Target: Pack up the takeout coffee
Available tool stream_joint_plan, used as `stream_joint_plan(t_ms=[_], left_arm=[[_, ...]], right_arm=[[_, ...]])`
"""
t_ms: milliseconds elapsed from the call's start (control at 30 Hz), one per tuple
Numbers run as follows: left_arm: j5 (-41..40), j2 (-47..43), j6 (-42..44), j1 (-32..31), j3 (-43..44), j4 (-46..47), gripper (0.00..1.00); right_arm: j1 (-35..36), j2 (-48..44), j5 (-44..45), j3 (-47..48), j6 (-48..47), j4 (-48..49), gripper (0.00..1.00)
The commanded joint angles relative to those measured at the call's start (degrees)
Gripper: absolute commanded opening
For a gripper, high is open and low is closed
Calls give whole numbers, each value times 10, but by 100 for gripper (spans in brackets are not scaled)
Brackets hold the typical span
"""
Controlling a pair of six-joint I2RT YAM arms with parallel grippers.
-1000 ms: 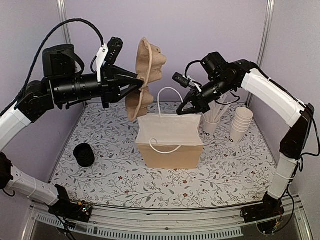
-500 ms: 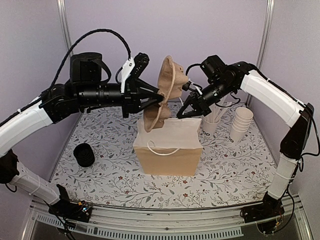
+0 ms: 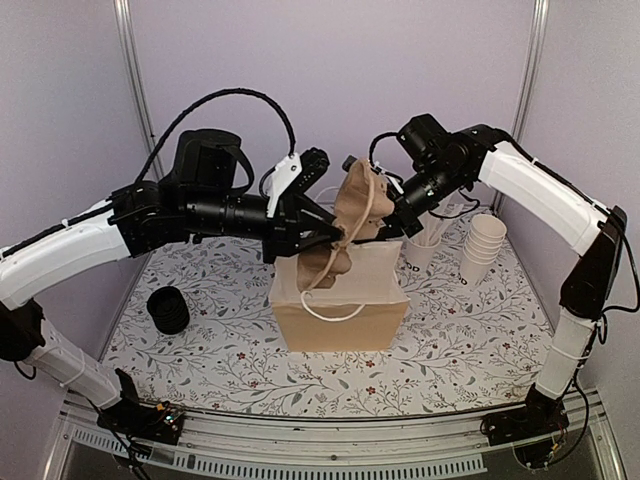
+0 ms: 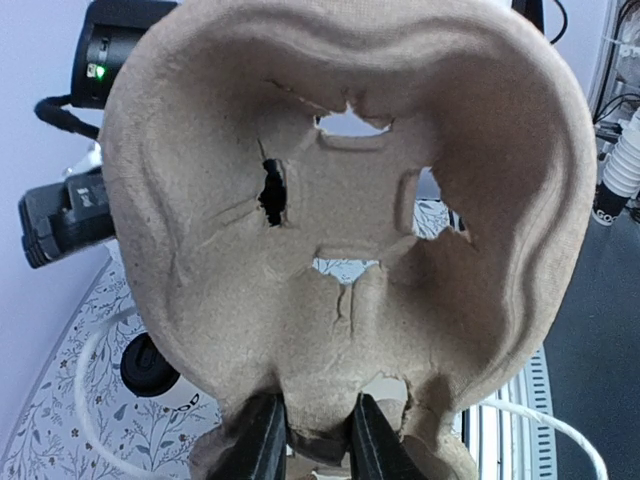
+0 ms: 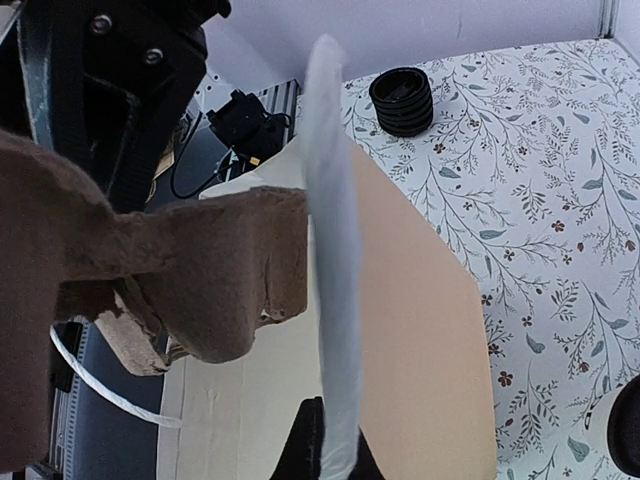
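Left arm holding a cup carrier over the open bag

The left gripper point(image 3: 335, 235) is pinching the middle of the pulp cup carrier point(image 3: 360, 205), its jaws narrowly apart on the cardboard, and the carrier is hanging tilted over the paper bag's point(image 3: 340, 320) 12 o'clock rim. The right gripper point(image 3: 390, 228) is clamping fully closed on the bag's rim at about 1 o'clock. Black lids point(image 3: 168, 310) are sitting at the bag's 9 o'clock and stacked cups point(image 3: 483, 245) at 2 o'clock. A lidded coffee cup is standing behind the bag.
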Motion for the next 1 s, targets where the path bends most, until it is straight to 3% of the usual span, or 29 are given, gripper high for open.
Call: stream_joint_plan(t_ms=[0, 767, 967], left_arm=[[-13, -2, 8, -10, -23, -26, 24], [-201, 116, 23, -81, 85, -266, 21], [-235, 116, 25, -115, 103, -279, 21]], right_arm=[[6, -17, -8, -10, -11, -9, 0], [13, -19, 13, -19, -9, -4, 0], [13, -18, 23, -19, -1, 2, 0]])
